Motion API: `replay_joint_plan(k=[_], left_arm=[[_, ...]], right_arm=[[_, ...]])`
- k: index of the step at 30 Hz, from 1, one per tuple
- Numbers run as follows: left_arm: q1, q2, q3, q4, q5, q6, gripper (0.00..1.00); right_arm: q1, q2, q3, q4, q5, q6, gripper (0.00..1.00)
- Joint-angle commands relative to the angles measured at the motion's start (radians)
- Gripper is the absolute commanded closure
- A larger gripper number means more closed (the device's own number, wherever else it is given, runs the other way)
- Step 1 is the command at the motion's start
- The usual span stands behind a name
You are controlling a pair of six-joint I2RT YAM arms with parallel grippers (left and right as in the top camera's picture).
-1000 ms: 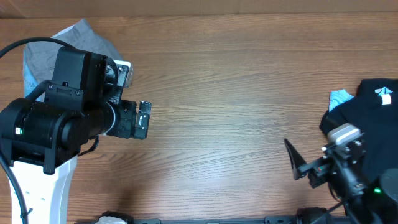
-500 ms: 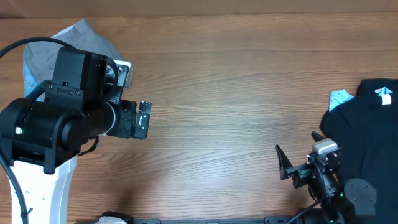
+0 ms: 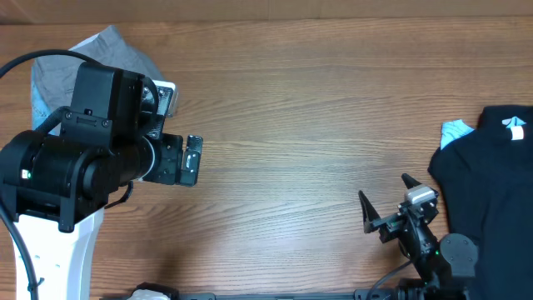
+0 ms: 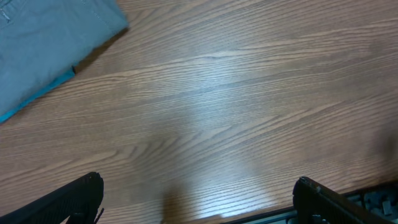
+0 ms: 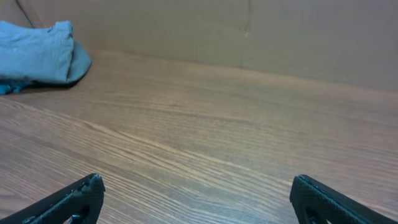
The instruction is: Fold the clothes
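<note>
The grey shorts (image 3: 117,50) lie folded at the far left corner of the table, partly hidden under my left arm. They show at the top left of the left wrist view (image 4: 50,43) and far off in the right wrist view (image 5: 37,59). A blue cloth edge (image 4: 37,96) sticks out beneath them. My left gripper (image 3: 191,160) is open and empty over bare wood to the right of the shorts; its jaws are wide apart in the left wrist view (image 4: 199,193). My right gripper (image 3: 385,196) is open and empty near the front edge, also seen in its wrist view (image 5: 198,186).
A pile of black clothing (image 3: 491,183) lies at the right edge, with a pale blue cloth (image 3: 456,130) poking out at its upper left. A cardboard wall (image 5: 249,31) lines the back of the wooden table (image 3: 291,108).
My right arm has come down toward the table and shifted left, away from the black pile. The left arm and the grey shorts have not moved.
</note>
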Motion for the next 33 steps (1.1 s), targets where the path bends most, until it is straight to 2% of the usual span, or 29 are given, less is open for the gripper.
replay_joint_plan(k=[1, 33], left_arm=[[-0.006, 0.007, 0.0, -0.002, -0.006, -0.024, 0.0], [-0.006, 0.007, 0.0, -0.002, -0.006, -0.024, 0.0]], right_arm=[[-0.002, -0.011, -0.053, 0.047, -0.016, 0.006, 0.0], [-0.002, -0.011, -0.059, 0.071, -0.015, 0.006, 0.0]])
